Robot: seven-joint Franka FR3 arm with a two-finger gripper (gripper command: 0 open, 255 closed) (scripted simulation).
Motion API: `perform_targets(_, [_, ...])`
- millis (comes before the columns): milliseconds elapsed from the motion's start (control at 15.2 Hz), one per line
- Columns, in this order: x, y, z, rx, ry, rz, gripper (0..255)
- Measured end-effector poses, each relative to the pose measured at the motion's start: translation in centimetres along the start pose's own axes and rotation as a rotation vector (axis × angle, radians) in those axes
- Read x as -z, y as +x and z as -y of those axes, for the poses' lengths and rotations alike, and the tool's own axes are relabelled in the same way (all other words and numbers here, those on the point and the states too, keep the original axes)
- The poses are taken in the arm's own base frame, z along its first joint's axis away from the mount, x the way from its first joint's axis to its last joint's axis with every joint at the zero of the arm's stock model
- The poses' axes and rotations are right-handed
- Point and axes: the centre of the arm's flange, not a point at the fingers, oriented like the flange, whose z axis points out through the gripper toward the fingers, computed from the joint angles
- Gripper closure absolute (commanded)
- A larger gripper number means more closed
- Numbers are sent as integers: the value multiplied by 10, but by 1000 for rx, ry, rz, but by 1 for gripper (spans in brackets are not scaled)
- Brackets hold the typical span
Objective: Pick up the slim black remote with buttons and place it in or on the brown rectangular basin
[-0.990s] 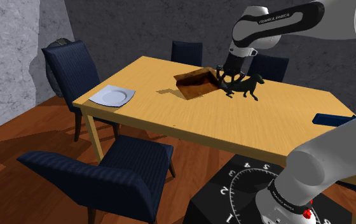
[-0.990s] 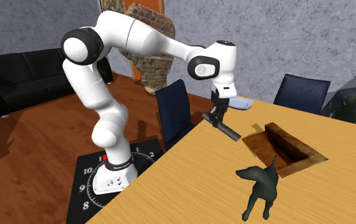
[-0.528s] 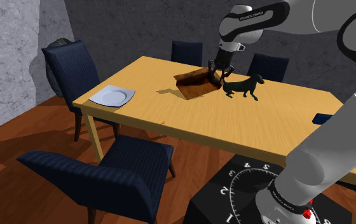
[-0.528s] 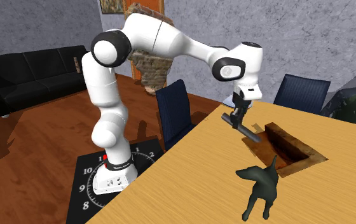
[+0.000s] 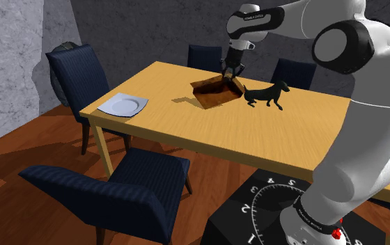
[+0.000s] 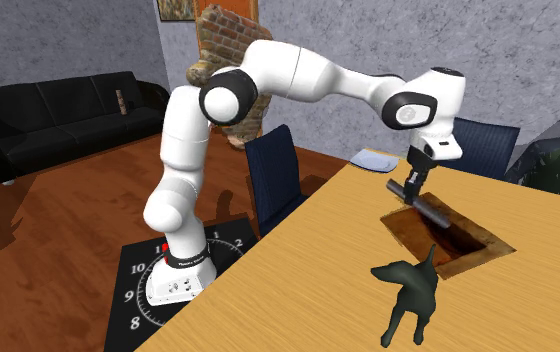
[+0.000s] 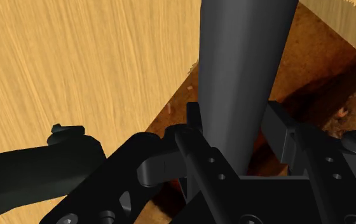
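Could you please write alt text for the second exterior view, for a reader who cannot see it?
A white robot arm reaches over a wooden table, its black gripper shut on a slim dark remote that hangs tilted over a brown rectangular basin. A black dog figurine stands on the table beside the basin.

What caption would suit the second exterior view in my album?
Gripper holds the dark remote tilted over the brown basin, a black dog figure beside it on the table.

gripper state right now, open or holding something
Gripper: shut on the black remote, holding it above the brown basin.
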Motion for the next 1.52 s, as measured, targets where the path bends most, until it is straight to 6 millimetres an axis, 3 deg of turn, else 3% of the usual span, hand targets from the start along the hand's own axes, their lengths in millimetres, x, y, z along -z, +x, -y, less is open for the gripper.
perform_targets(462, [-7,65,50,0,0,0,255])
perform_targets(1188, [-59,70,46,1,2,-2,255])
perform_targets(1518, [-63,70,46,1,2,-2,255])
